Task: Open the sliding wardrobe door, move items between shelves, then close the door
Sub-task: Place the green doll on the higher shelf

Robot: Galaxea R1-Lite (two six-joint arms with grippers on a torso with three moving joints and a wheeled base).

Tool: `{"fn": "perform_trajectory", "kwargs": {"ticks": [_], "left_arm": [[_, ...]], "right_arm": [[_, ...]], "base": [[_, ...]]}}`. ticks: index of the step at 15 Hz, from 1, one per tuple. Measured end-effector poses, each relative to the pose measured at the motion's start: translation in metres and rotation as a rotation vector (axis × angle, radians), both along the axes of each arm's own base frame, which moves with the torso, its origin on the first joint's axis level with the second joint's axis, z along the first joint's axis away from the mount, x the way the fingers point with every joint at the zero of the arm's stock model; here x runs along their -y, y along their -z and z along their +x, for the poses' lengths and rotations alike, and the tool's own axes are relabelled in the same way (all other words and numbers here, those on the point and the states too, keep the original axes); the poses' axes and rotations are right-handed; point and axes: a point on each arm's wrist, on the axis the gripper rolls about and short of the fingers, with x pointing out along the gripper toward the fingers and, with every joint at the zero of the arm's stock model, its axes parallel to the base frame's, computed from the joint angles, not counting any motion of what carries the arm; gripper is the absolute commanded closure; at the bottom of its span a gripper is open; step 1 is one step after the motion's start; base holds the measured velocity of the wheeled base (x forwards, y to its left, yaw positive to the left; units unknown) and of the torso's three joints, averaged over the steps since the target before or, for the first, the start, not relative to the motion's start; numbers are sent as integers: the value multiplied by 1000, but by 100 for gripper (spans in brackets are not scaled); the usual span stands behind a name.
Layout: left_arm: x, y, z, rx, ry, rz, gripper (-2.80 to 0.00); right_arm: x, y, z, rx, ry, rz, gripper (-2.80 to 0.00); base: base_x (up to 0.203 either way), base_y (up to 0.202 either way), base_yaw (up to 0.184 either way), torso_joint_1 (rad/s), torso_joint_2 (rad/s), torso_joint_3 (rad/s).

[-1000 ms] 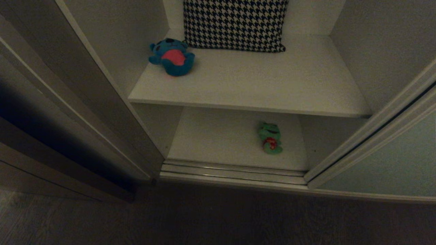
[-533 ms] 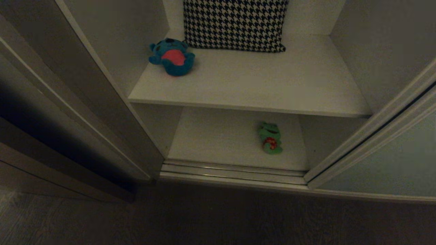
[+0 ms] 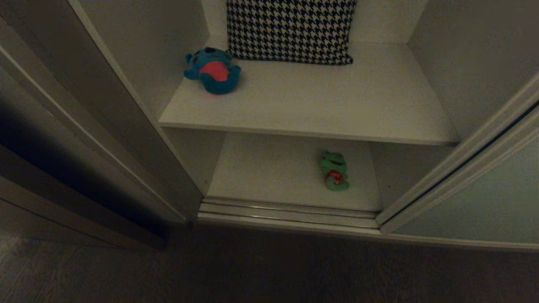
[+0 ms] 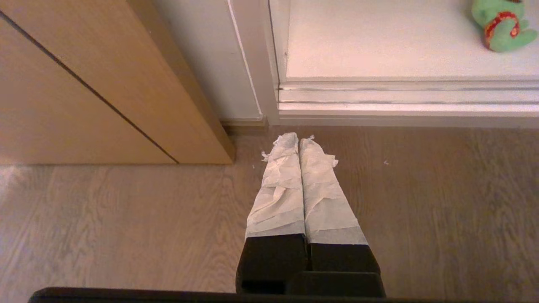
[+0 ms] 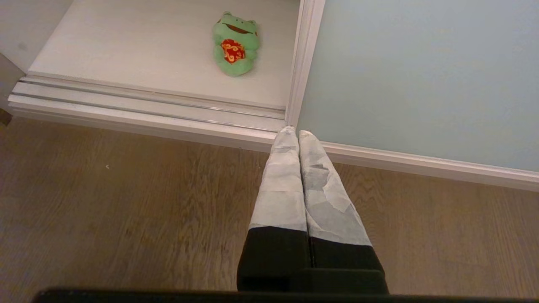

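Sliding wardrobe door (image 3: 484, 198) pushed aside to my right, compartment open. Blue bear (image 3: 213, 70) on upper shelf (image 3: 337, 105) beside houndstooth cushion (image 3: 290, 29); green frog (image 3: 334, 170) on bottom shelf (image 3: 261, 172). My left gripper (image 4: 299, 141) and right gripper (image 5: 294, 134) hang over wood floor (image 5: 126, 202), fingers pressed closed, holding nothing.
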Motion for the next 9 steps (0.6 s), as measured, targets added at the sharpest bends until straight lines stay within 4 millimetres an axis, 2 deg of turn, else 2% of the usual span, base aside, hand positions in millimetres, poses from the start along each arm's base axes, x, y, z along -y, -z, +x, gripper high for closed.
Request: {"fn": "perform_trajectory", "kwargs": {"ticks": [9], "left_arm": [[0, 0, 0, -1, -4, -18, 0]], "right_arm": [[0, 0, 0, 1, 0, 0, 0]], "base": [[0, 0, 0, 0, 0, 0]]}}
